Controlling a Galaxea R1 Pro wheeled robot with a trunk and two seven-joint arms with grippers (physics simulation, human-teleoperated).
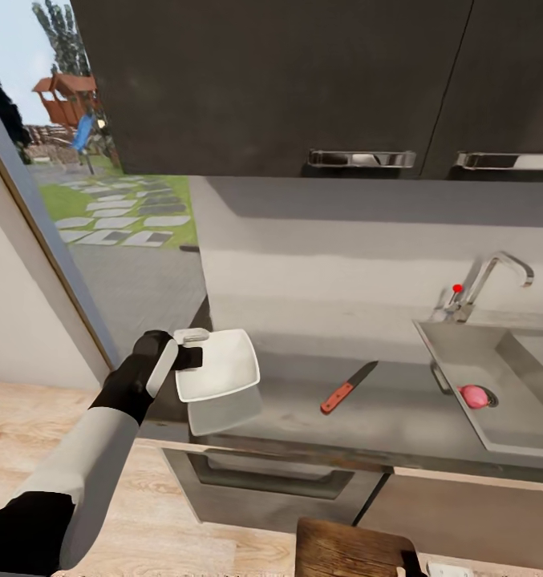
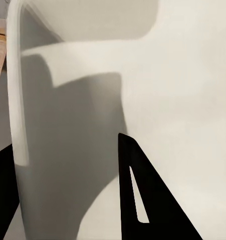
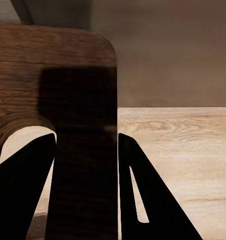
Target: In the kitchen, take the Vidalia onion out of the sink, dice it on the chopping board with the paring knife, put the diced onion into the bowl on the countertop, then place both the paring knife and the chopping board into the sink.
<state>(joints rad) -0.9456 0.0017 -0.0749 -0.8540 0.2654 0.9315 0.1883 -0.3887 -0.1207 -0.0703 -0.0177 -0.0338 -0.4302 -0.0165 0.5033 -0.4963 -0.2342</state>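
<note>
bowl (image 1: 223,367): glossy white, squarish, rim clamped by left gripper (image 1: 192,348) | chopping board (image 3: 57,90): grained wood, gripped edgewise by right gripper (image 3: 86,150)

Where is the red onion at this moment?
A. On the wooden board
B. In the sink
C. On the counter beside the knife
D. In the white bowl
B: the onion lies in the sink near its drain, away from the knife on the counter.

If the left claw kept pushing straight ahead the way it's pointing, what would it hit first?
The white bowl that the left claw grips by the rim; its inside wall lies right ahead. Beyond it, probably the grey countertop, though depth is unclear.
</note>
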